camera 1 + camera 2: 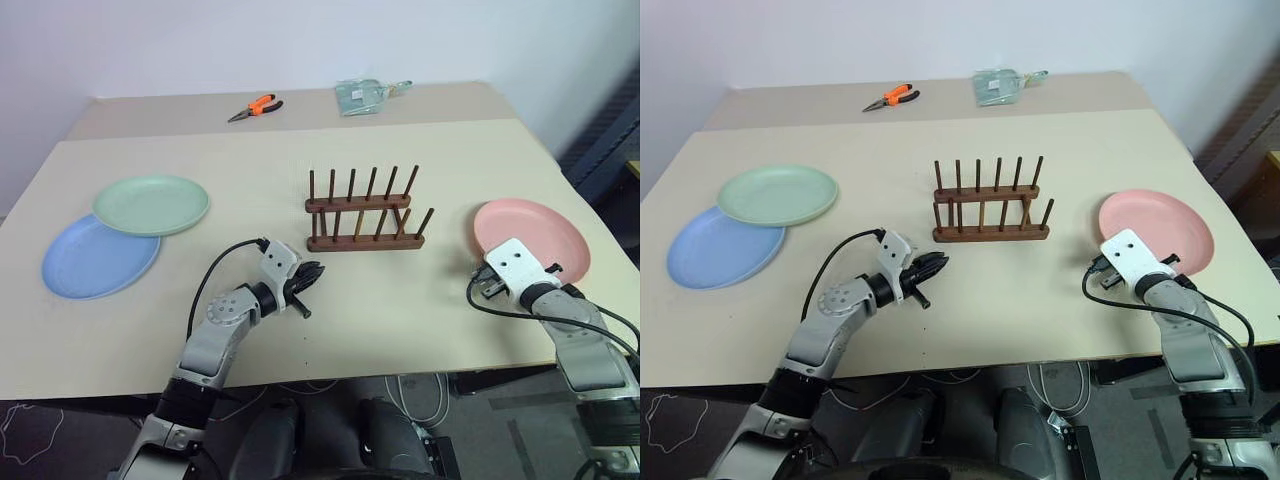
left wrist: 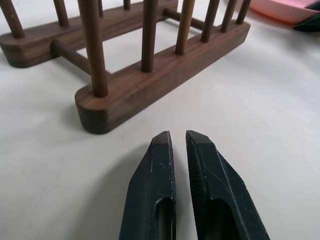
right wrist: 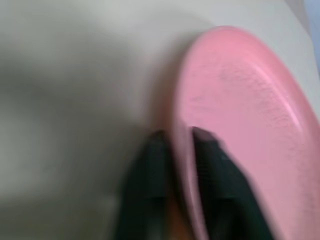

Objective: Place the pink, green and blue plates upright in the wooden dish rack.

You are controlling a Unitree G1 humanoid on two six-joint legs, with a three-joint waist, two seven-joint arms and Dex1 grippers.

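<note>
The pink plate [image 1: 540,232] lies flat at the table's right side. My right gripper [image 3: 182,135] is at its near-left rim, one finger above and one below the edge, closing on it. The wooden dish rack [image 1: 362,210] stands mid-table with nothing between its pegs. My left gripper [image 2: 177,137] hovers just off the rack's near left end, shut and holding nothing. At the left, the green plate [image 1: 150,205] lies flat, overlapping the far edge of the blue plate [image 1: 92,262].
Orange-handled pliers [image 1: 257,106] and a clear packet [image 1: 362,97] lie at the table's far side. The table's right edge [image 1: 590,215] runs close behind the pink plate. Black cables trail from both wrists.
</note>
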